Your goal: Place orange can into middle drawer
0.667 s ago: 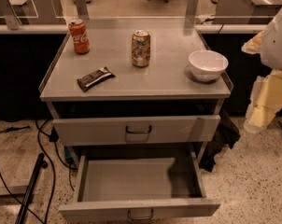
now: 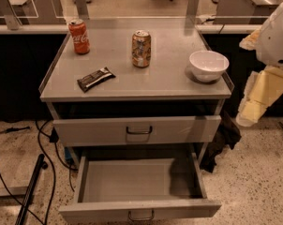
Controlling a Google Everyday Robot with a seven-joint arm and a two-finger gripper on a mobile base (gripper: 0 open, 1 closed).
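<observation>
The orange can (image 2: 141,48) stands upright on the grey cabinet top (image 2: 160,86), near its middle back. The middle drawer (image 2: 139,182) is the lower of the two visible drawers. It is pulled wide open and holds nothing, and its dark handle (image 2: 141,214) is at the front. The drawer above it (image 2: 137,130) is nearly shut. My gripper (image 2: 254,104) hangs at the right edge of the view, beside the cabinet's right side. It is well apart from the can and above the top's level. My white arm housing (image 2: 275,36) is above it.
A red cola can (image 2: 79,36) stands at the back left of the top. A dark wrapped snack bar (image 2: 95,78) lies front left. A white bowl (image 2: 208,64) sits at the right. Cables (image 2: 43,172) run on the floor at left, and a dark cloth (image 2: 223,139) hangs at the right.
</observation>
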